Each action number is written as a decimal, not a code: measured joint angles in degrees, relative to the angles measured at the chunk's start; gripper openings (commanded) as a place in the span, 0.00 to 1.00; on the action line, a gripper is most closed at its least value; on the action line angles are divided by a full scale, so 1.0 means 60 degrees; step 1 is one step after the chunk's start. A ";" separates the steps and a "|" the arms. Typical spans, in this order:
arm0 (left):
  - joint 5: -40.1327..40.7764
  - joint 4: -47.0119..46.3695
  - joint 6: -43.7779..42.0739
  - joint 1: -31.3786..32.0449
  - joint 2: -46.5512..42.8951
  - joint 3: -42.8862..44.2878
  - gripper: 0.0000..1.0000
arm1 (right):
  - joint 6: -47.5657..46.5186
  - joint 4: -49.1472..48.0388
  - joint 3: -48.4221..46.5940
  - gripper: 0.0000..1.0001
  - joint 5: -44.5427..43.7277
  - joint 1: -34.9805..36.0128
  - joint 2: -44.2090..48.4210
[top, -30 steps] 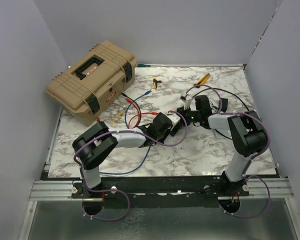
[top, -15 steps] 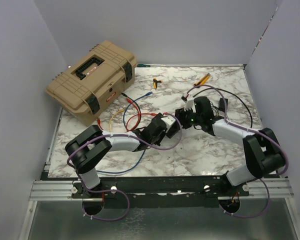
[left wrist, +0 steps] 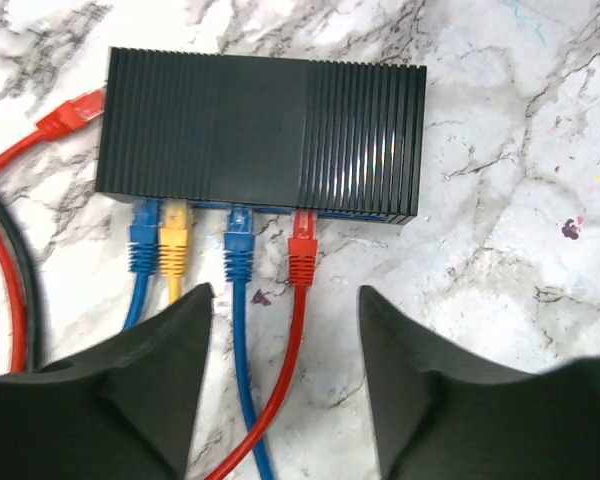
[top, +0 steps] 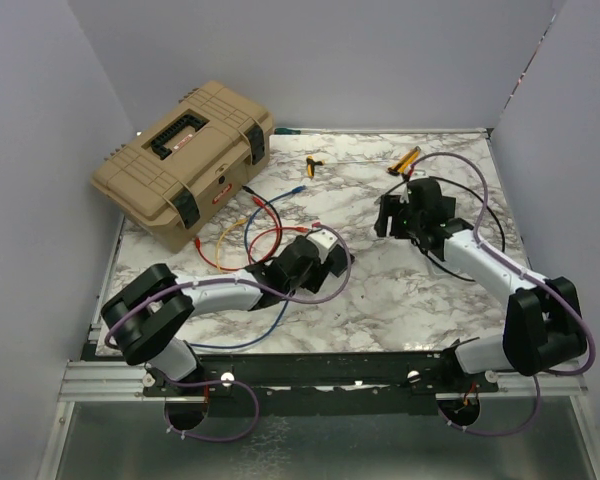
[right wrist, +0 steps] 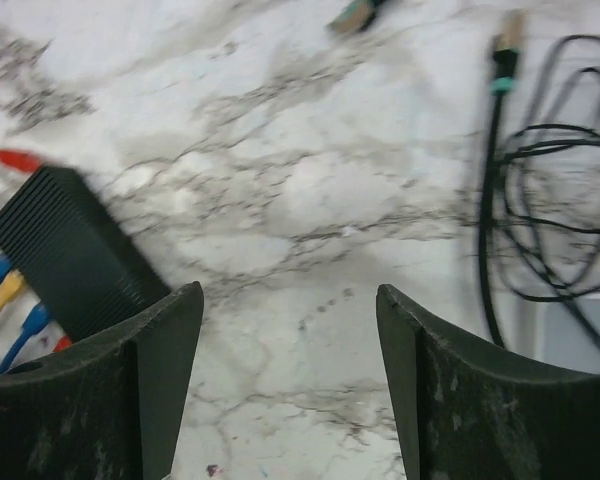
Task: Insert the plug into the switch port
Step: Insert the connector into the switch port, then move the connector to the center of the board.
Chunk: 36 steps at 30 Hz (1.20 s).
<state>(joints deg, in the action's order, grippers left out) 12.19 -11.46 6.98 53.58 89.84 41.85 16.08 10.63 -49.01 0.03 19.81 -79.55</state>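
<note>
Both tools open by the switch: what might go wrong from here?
The left tool straddles the red cable and a blue cable; pulling away may snag them and tug the red plug from the black switch. Whether that plug is fully seated cannot be told. The right tool might catch the black cable.

arms [top: 220,290]: 2, white links, black joints | cables [top: 448,156]: purple | fingers [left wrist: 150,400]: black

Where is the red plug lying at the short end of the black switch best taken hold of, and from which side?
The red plug lies flat on the table, its tip at the switch, its cable trailing away. So probably come from above and close the left pincer across the boot's narrow sides.
</note>
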 measured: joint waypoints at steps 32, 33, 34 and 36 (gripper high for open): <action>0.3235 -0.0874 0.0470 0.0000 -0.3399 -0.1923 0.99 | 0.0495 0.1963 -0.3016 0.99 -0.2994 -0.2867 -0.3832; 0.3235 -0.0874 0.0470 0.0000 -0.3391 -0.1923 0.99 | 0.0492 0.1960 -0.3034 0.99 -0.3071 -0.2914 -0.3894; 0.3235 -0.0874 0.0470 0.0000 -0.3384 -0.1923 0.99 | 0.0492 0.1960 -0.3038 0.99 -0.3133 -0.2969 -0.3952; 0.3235 -0.0874 0.0470 0.0000 -0.3351 -0.1923 0.99 | 0.0484 0.1963 -0.3038 0.99 -0.3187 -0.3093 -0.4073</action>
<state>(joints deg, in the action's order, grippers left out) 31.59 -16.71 9.80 53.58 69.73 30.30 18.98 22.41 -67.24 -19.09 1.26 -103.98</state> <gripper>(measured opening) 0.987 0.987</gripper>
